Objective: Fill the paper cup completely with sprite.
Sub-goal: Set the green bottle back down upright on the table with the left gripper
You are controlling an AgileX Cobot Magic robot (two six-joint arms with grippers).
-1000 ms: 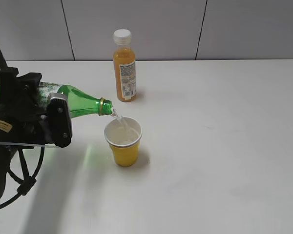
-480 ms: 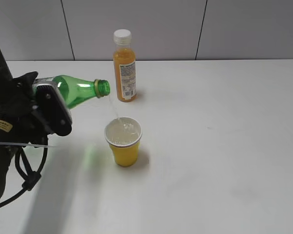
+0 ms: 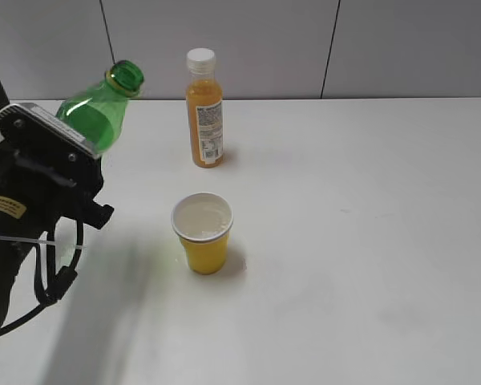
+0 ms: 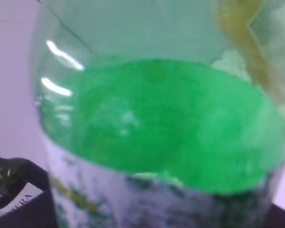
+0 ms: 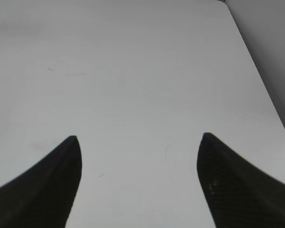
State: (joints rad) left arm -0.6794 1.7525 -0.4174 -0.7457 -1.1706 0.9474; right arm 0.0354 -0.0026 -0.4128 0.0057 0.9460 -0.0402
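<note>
we saw the left gripper (image 3: 60, 148) clamped around the body of the sprite bottle (image 3: 96, 116), its jaws held partly apart by the bottle's width. the bottle was lifted off the table (image 3: 369, 241) at the left, tilted with its open, capless mouth pointing up and to the right, away from the paper cup (image 3: 202, 233).

the right gripper (image 5: 137, 156) stood wide apart over bare table, holding and touching nothing; only its two dark fingertips (image 5: 47, 175) showed, and the exterior view did not include it at all.

the left wrist view gave what the exterior could not: a close, blurred look through the green plastic, with the green-white label at the bottom and, in the lower left corner, part of a dark bottle (image 4: 12, 187) with a white label. we could not make out the level of liquid inside the sprite bottle from that blur.

the paper cup stood upright near the middle of the table, yellow outside with a white rim, and pale liquid seemed to reach close to its rim. an orange juice bottle (image 3: 204, 108) with a white cap stood upright behind it, well apart.
</note>
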